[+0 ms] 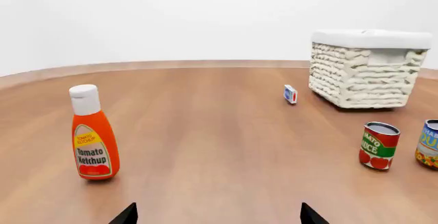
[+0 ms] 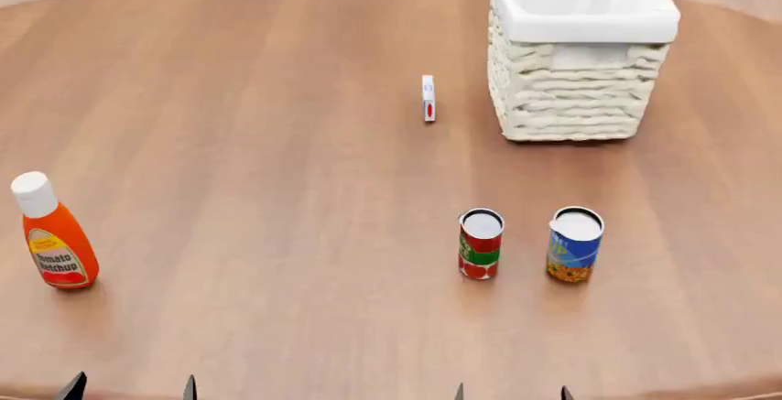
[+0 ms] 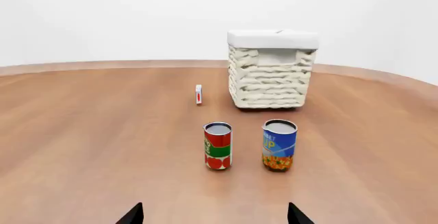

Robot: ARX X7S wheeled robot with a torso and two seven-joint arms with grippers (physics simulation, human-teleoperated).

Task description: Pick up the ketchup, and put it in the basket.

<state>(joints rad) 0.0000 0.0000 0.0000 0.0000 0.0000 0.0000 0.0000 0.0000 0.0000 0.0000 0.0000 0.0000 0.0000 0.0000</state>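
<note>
Ketchup [image 2: 54,235] stands upright at far left of the wooden table [image 2: 244,98], white cap up, label facing the camera. Basket [image 2: 580,52] sits far right, well apart from it, white liner folded over the rim. Small white box [image 2: 428,98] stands on edge just left of the basket. Red-and-green can [image 2: 481,243] and blue can [image 2: 574,244] stand side by side nearer the robot. Left gripper [image 2: 131,387] and right gripper [image 2: 512,392] show only dark fingertips at the bottom edge, spread apart, holding nothing.
</note>
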